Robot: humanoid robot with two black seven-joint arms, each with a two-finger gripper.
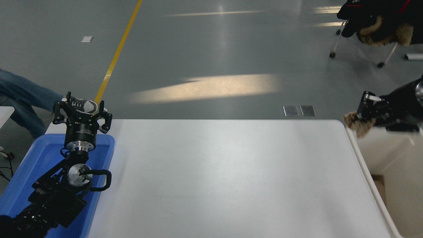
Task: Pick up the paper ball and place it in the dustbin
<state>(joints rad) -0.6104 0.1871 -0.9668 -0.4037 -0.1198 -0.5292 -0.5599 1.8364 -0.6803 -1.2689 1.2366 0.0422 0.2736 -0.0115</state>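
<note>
My right gripper point(362, 116) comes in from the right edge and is shut on the tan paper ball point(356, 123). It holds the ball in the air just above the far left corner of the cream-white dustbin point(386, 155), which stands off the table's right edge. Part of the ball is hidden behind the fingers. My left arm is parked at the lower left, its gripper point(82, 110) open over the blue tray.
A shallow blue tray point(29, 168) lies at the table's left edge under my left arm. A person's legs in jeans point(19, 99) show at the far left. A wheeled chair with a dark coat point(376, 19) stands on the floor at the top right.
</note>
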